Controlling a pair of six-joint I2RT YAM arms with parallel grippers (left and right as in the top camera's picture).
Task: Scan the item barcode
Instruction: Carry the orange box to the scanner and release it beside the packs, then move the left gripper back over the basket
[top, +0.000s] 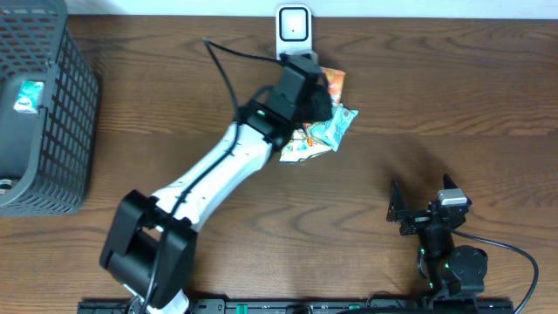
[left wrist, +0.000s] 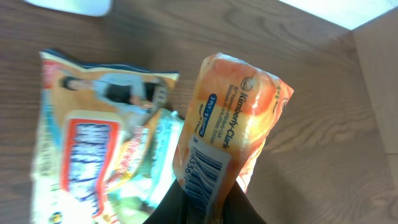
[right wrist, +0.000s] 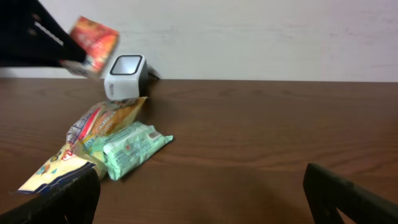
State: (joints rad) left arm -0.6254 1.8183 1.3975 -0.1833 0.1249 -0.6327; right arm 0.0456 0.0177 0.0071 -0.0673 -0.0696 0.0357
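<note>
An orange tissue packet [left wrist: 233, 124] with a blue barcode [left wrist: 205, 177] on its side is pinched at its lower end by my left gripper [left wrist: 208, 210], which is shut on it. From overhead the packet [top: 335, 82] hangs just below and right of the white scanner [top: 294, 30], with the left gripper [top: 319, 92] beside it. The right wrist view shows the packet [right wrist: 94, 36] raised above and left of the scanner [right wrist: 126, 74]. My right gripper [top: 425, 202] rests open near the table's front right, with nothing between its fingers [right wrist: 65, 199].
A green packet [top: 336, 128] and a yellow-orange snack bag [top: 301, 148] lie on the wooden table under the left arm. A dark mesh basket [top: 61, 113] holding items stands at the far left. A cable runs from the left gripper toward the left.
</note>
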